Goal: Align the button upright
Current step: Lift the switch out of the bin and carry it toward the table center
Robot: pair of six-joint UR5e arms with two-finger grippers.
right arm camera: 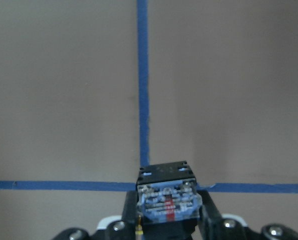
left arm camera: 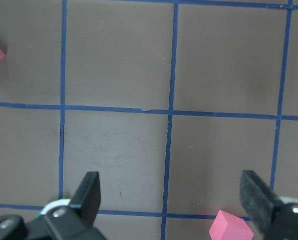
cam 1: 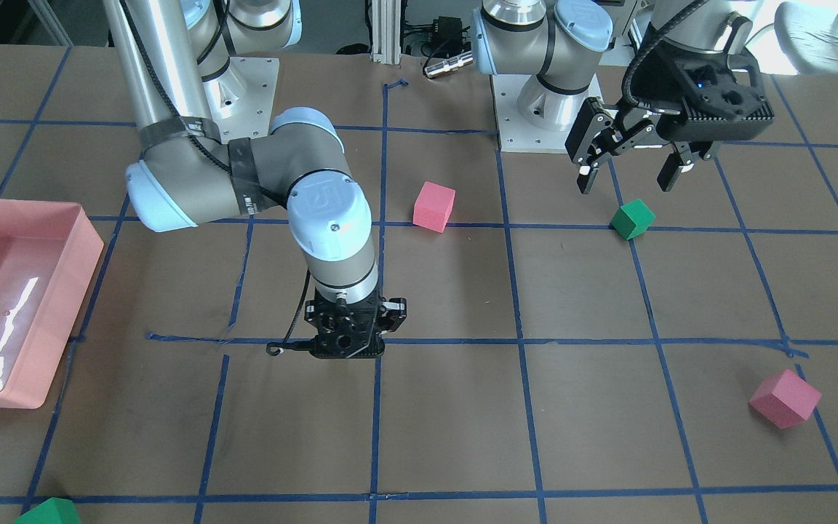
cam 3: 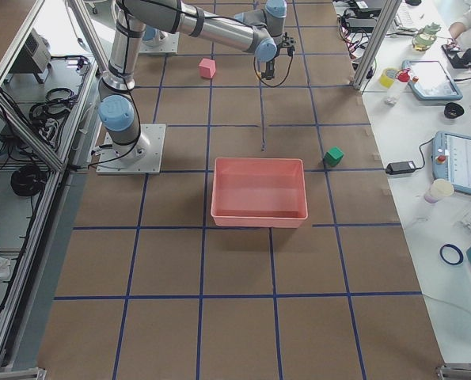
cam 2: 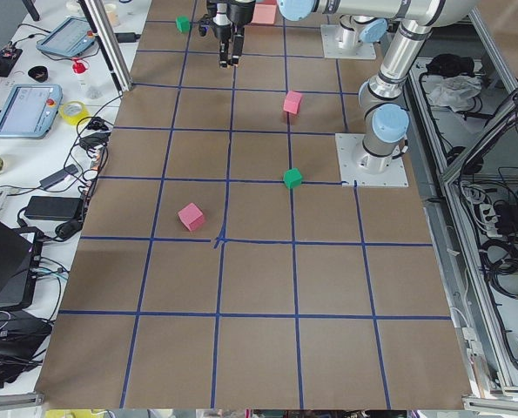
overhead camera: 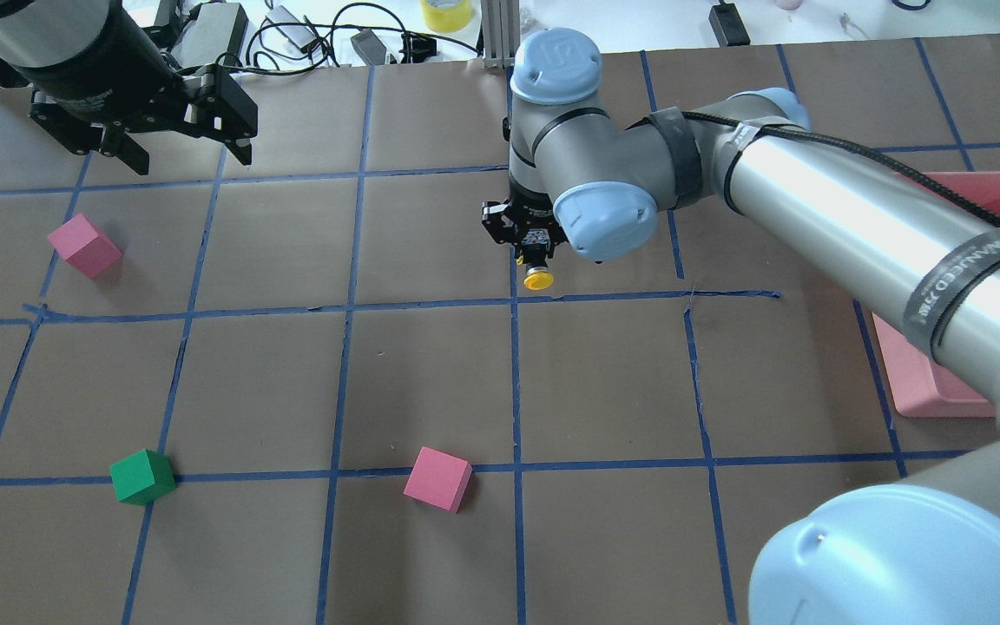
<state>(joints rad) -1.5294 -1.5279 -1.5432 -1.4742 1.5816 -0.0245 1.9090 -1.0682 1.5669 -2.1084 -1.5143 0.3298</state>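
My right gripper (overhead camera: 534,257) is shut on the button (overhead camera: 538,278), low over the table's middle by a blue tape crossing. In the overhead view the yellow cap sticks out of the fingers toward the robot's side. In the right wrist view the bluish base block (right arm camera: 166,197) shows between the fingers and the cap is hidden. In the front-facing view the right gripper (cam 1: 346,348) hides the button. My left gripper (cam 1: 626,175) is open and empty, raised over a green cube (cam 1: 632,218); its fingers (left arm camera: 91,192) stand wide apart.
A pink cube (cam 1: 434,206) lies near the robot's bases, and another pink cube (cam 1: 785,397) lies far out on my left. A second green cube (cam 1: 48,511) sits at the far edge. A pink tray (cam 1: 84,247) stands on my right side.
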